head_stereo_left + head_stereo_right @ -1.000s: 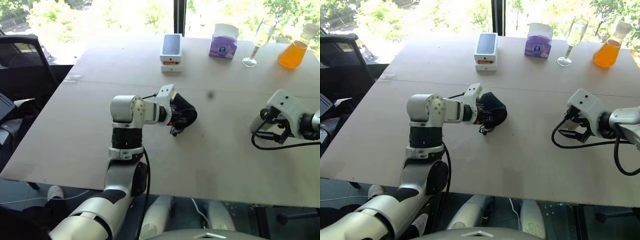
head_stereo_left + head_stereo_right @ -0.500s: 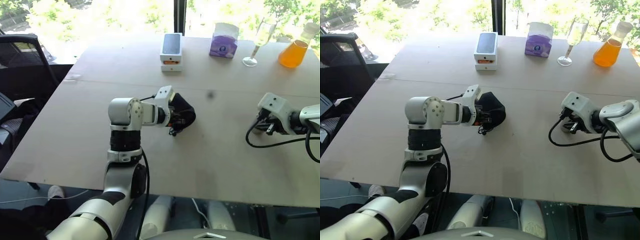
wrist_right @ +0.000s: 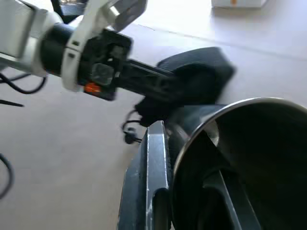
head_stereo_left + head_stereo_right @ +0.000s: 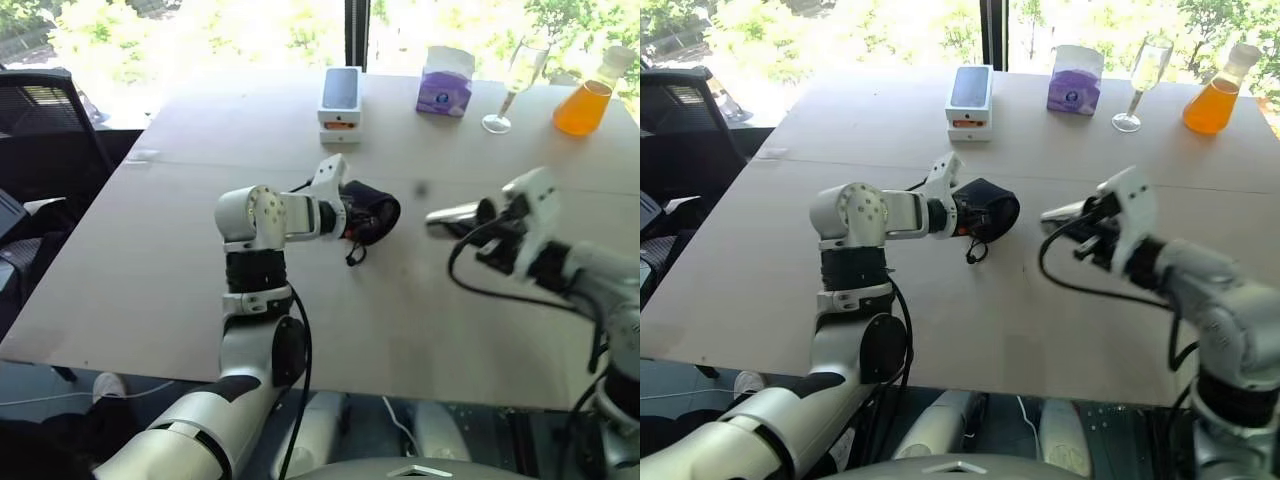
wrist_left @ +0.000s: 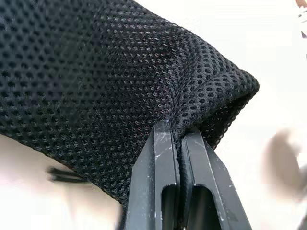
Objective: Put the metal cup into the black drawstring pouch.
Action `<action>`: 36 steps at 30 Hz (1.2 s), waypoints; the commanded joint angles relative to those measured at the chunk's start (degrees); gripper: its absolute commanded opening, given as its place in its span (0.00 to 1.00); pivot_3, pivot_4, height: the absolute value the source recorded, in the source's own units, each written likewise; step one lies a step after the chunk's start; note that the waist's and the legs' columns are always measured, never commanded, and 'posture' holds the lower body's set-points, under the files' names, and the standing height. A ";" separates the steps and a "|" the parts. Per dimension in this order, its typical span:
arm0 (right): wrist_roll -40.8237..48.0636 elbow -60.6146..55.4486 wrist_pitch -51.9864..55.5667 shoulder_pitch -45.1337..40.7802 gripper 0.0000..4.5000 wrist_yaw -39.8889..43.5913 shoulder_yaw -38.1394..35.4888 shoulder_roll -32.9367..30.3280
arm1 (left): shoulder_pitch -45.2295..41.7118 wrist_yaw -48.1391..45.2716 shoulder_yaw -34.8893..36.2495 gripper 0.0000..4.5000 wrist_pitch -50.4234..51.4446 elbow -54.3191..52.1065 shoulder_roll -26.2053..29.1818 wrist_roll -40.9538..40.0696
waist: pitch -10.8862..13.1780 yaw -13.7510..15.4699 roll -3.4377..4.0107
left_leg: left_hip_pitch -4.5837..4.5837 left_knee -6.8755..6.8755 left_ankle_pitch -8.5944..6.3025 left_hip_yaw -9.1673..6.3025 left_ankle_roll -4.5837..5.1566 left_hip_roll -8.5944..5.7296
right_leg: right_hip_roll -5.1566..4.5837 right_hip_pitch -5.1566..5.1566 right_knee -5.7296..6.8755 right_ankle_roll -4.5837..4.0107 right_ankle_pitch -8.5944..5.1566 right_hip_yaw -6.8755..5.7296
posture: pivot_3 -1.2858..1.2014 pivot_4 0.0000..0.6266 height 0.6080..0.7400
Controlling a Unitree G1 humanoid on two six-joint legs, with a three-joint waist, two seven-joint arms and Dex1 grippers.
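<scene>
Pale table (image 4: 150, 270), mid-span: left gripper (image 4: 347, 214) pinched black drawstring pouch (image 4: 375, 212); right gripper (image 4: 488, 224) clamped metal cup (image 4: 452, 215). Pouch mouth probably needed spreading before insertion.

metal cup (image 4: 455, 214) right of black drawstring pouch (image 4: 372, 214)

We note a pale wooden table (image 4: 150, 250) before bright windows (image 4: 200, 30) with sunlit foliage outside, a dark window post (image 4: 356, 35) between panes, and 1 black office chair (image 4: 45, 125) beside the table.

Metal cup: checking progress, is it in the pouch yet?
Out. The right gripper holds the metal cup on its side, apart from the black drawstring pouch.
</scene>
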 commanded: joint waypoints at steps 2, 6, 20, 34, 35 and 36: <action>0.07 -0.01 -6.45 0.57 0.01 -5.99 0.28 6.98 | -3.05 -0.78 -0.04 0.00 1.62 0.04 0.24 -2.44 | -0.01 -0.02 -0.02 | 0.02 0.03 0.00 0.00 0.01 -0.06 | 0.00 -0.05 0.02 0.05 0.03 0.02 | 0.52 0.24 1.00; 0.01 3.38 -11.14 0.74 0.01 -7.87 0.98 10.69 | -3.42 -1.14 -1.89 0.00 1.78 0.59 1.26 -4.09 | -0.04 -0.39 0.05 | 0.15 -0.01 0.01 0.00 0.00 -0.04 | 0.04 -0.02 0.13 0.05 0.04 0.07 | 0.52 0.24 1.00; -6.11 14.21 -22.64 3.19 0.01 -5.33 13.18 7.41 | -3.79 -0.61 -2.90 0.00 1.78 0.01 2.62 -9.76 | -0.05 -2.63 0.09 | 0.34 -0.24 0.01 0.17 0.00 -0.01 | 0.11 -0.06 0.11 0.05 0.04 0.38 | 0.52 0.24 1.00; -8.38 24.50 -40.85 0.25 0.01 -0.96 15.34 12.31 | -5.03 3.75 0.61 0.00 1.78 3.53 2.44 -18.27 | -0.05 -2.83 0.08 | 0.38 -0.30 0.01 0.25 -0.01 0.04 | 0.15 -0.09 0.10 0.05 0.04 0.51 | 0.52 0.24 1.00; -8.49 25.22 -41.79 0.02 0.01 -1.43 15.12 12.89 | -5.25 4.52 1.26 0.00 1.78 4.21 2.42 -19.05 | -0.05 -2.83 0.09 | 0.39 -0.30 0.01 0.24 -0.01 0.04 | 0.16 -0.09 0.10 0.05 0.04 0.50 | 0.52 0.24 1.00; -6.83 26.43 -42.44 -0.43 0.01 -2.96 13.26 14.82 | -5.53 5.71 2.54 0.00 1.78 5.26 2.44 -19.84 | -0.05 -2.84 0.09 | 0.39 -0.31 0.01 0.24 -0.01 0.04 | 0.16 -0.09 0.10 0.05 0.04 0.50 | 0.52 0.24 1.00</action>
